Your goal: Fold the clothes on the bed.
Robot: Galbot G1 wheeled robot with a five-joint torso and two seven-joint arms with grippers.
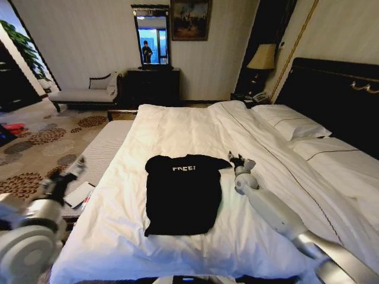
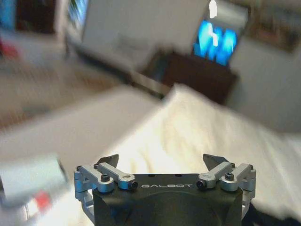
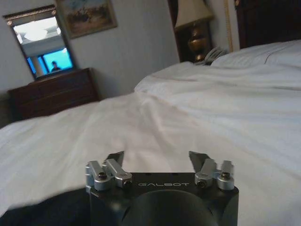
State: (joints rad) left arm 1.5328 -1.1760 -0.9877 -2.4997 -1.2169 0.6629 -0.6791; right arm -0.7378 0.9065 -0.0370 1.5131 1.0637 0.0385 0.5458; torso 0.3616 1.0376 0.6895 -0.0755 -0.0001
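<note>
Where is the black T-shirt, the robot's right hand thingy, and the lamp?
Black T-shirt (image 1: 180,198): head view, middle of its body.
Right gripper (image 1: 237,160): head view, between its fingertips.
Lamp (image 1: 263,57): head view, on its shade.

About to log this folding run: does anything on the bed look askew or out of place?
Nothing stands out. The black T-shirt lies flat, lettering up, on the bed; right gripper open beside its sleeve, left gripper open off the bedside.
</note>
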